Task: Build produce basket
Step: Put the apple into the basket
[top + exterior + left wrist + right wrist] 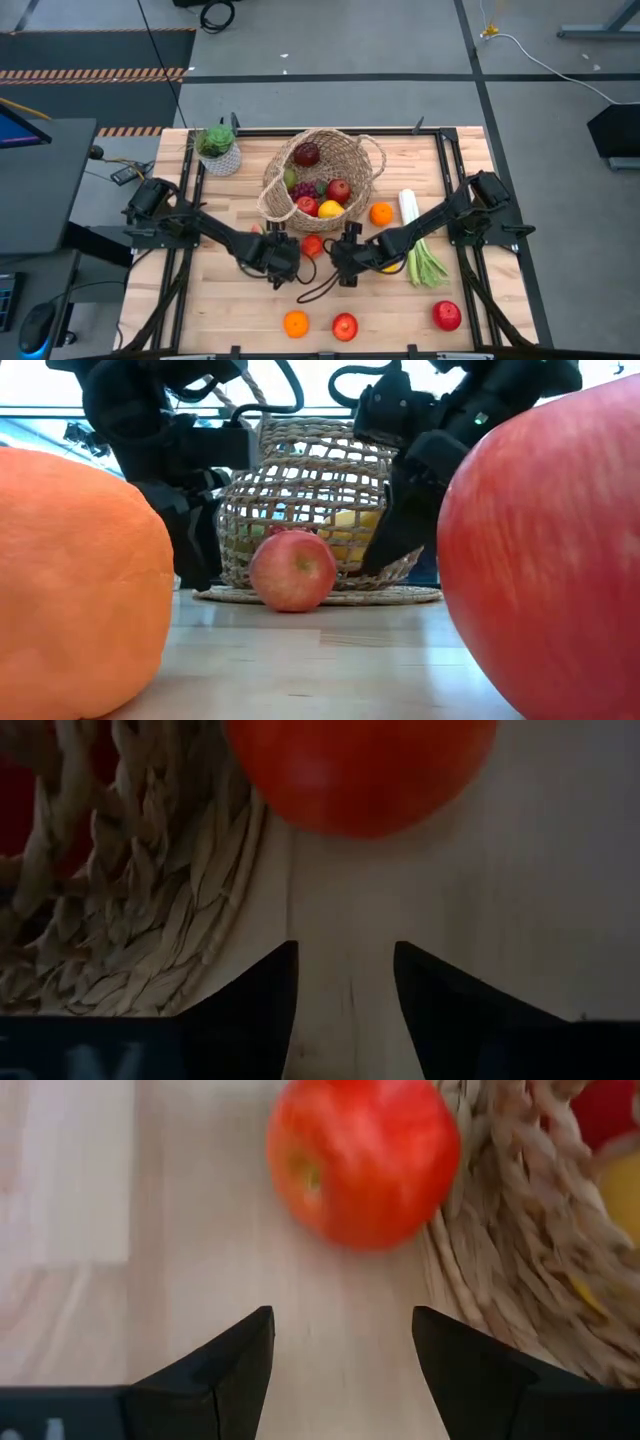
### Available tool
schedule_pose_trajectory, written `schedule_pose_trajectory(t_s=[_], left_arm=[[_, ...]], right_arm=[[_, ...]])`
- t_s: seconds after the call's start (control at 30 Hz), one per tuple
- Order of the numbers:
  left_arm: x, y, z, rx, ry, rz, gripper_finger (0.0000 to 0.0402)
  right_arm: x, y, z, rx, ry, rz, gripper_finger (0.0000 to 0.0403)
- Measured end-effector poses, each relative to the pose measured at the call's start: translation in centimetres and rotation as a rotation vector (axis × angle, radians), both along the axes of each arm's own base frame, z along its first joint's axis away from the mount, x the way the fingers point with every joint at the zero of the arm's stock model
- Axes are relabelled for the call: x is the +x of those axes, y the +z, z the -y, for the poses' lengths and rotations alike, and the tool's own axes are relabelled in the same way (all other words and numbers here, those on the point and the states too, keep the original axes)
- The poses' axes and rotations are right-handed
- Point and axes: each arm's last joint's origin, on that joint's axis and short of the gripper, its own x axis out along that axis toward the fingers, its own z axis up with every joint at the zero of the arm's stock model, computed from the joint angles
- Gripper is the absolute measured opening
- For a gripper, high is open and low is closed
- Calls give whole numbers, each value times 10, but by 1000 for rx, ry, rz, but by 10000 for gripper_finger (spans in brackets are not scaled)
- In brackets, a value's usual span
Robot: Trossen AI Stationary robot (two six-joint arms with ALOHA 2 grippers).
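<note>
The tan wicker basket (320, 170) stands on its base at the table's far middle, holding red apples, a lemon, grapes and a pear. A loose red apple (313, 245) lies on the table right against the basket's near wall. It also shows in the low view (292, 568) and in both wrist views (360, 770) (360, 1160). My left gripper (292, 258) is open just left of the apple. My right gripper (340, 256) is open just right of it. Both point at the apple from low over the table and touch nothing.
A white pot with a green plant (218, 148) stands at the far left. An orange (381, 213) and a leek (415, 240) lie right of the basket. An orange (296, 323) and two apples (345, 326) (447, 315) lie along the near edge. A dark cable (315, 290) loops between the grippers.
</note>
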Motion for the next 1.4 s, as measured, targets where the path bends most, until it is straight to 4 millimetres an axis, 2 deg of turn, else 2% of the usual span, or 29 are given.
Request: schedule_pose_trajectory(t_s=[0.3, 0.67, 0.9, 1.4], left_arm=[[7, 2, -1, 20, -36, 52, 170], [15, 5, 2, 3, -68, 130, 167], [18, 6, 6, -72, -77, 166, 167], [20, 9, 20, -109, -126, 228, 167]], right_arm=[[2, -8, 12, 19, -38, 68, 244], [0, -15, 12, 71, -35, 179, 244], [3, -12, 9, 119, -32, 244, 244], [1, -13, 5, 125, -20, 232, 245]])
